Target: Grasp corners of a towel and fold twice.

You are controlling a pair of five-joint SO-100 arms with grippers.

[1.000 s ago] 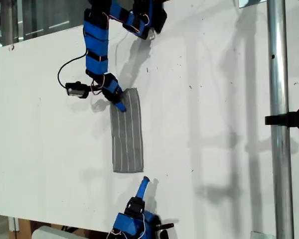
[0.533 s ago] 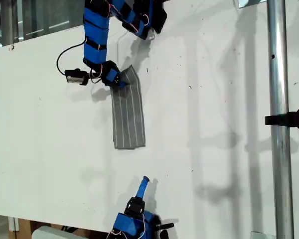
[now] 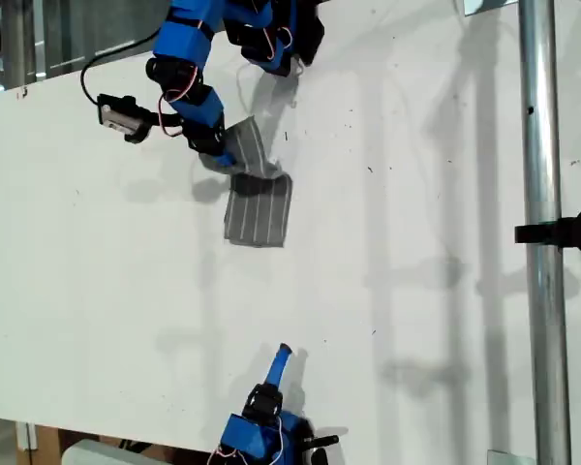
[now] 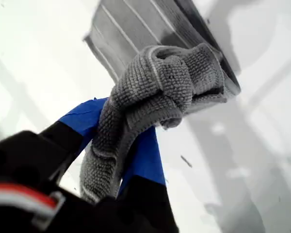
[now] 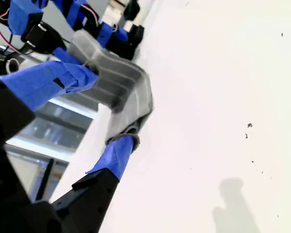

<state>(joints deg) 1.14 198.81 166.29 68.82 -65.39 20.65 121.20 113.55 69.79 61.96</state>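
The grey white-striped towel point(image 3: 259, 208) lies folded into a narrow strip on the white table point(image 3: 416, 291), near the exterior view's top. Its far end is lifted and buckled over the flat part. My first gripper point(image 3: 221, 145) is shut on that raised end, and in the first wrist view a bunched corner of the towel point(image 4: 160, 82) sits pinched between the blue fingers point(image 4: 143, 160). My second gripper point(image 3: 281, 356) rests at the exterior view's bottom edge, well clear of the cloth. In the second wrist view it point(image 5: 111, 107) is open and empty, with the towel point(image 5: 121, 85) beyond it.
A metal pole point(image 3: 542, 232) with a black clamp point(image 3: 573, 232) runs down the exterior view's right. The first arm's base point(image 3: 281, 34) stands at the top, and the table's front edge passes by the second arm's base point(image 3: 257, 436).
My first gripper has closed on the towel's far end and lifted it toward the exterior view's top left. The towel has slid that way and buckled. The second arm has not moved.
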